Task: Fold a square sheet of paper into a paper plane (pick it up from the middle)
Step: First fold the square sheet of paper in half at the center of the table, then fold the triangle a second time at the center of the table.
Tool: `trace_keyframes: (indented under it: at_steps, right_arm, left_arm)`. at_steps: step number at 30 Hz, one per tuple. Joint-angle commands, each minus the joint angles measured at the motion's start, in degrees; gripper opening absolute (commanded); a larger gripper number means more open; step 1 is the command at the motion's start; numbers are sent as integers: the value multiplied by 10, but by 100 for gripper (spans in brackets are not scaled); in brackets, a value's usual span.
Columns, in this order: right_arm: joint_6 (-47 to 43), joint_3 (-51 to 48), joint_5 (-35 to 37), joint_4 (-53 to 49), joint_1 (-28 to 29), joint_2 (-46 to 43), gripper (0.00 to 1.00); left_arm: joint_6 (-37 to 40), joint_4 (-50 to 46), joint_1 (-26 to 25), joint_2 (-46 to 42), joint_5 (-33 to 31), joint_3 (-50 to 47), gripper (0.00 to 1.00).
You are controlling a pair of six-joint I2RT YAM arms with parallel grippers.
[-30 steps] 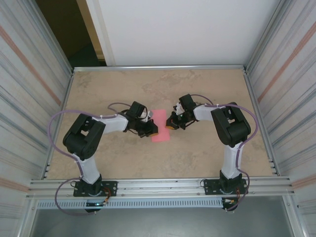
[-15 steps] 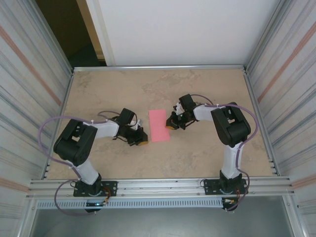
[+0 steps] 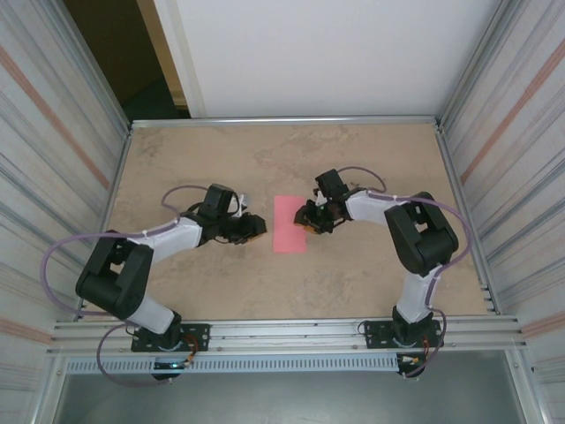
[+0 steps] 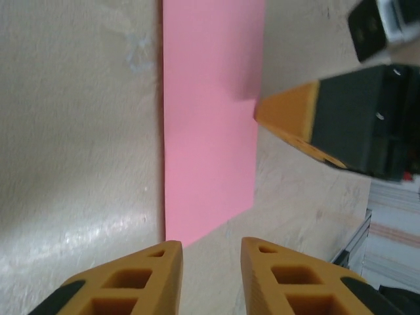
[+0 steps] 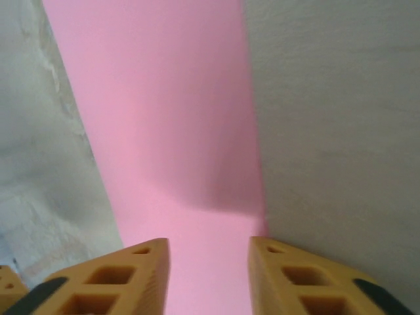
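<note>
The square sheet of paper (image 3: pixel 290 224) lies flat at the table's centre, pink and showing as a narrow rectangle. My left gripper (image 3: pixel 258 225) sits just left of it, open, with bare table between its fingers. In the left wrist view the paper (image 4: pixel 210 118) lies ahead of the left gripper (image 4: pixel 211 246), and one orange fingertip of the right gripper (image 4: pixel 289 118) touches its right edge. My right gripper (image 3: pixel 305 220) rests at the paper's right edge. Seen from the right wrist, the right gripper (image 5: pixel 209 244) stands open over the paper (image 5: pixel 170 118), not pinching it.
The beige table (image 3: pixel 221 291) is fenced by ribbed metal walls left (image 3: pixel 53 177) and right (image 3: pixel 521 177), a white panel behind (image 3: pixel 318 53), and an aluminium rail (image 3: pixel 282 331) along the near edge by the arm bases.
The left gripper left the paper, swung down-left, then came back up beside its left edge. Both grippers went from shut to open. The right gripper stayed at the right edge.
</note>
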Motion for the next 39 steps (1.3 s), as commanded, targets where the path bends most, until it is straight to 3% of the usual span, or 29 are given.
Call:
trace_keyframes:
  at_steps: [1,9,18,25,32,39]
  right_arm:
    - [20,-16,55,-12,-6,-75,45]
    - [44,-134,73,47,-45,-183,58]
    - [73,-169,57,85,-33,-184,56]
    - [87,-172,62,82,-29,-184,55]
    - [92,-170,36,72,-22,-173,53]
    - [131,-183,-12,91,-3,-172,51]
  left_arm:
    - [-17,50,-12,33,-9,30,35]
    - [-15,60,-27,116,4,101,38]
    - [33,-9,-25,205,8,194,39]
    - [51,-33,-21,227,18,206,39]
    - [39,-55,-15,238,5,203,39]
    - [-20,-54,-15,220,-34,162,40]
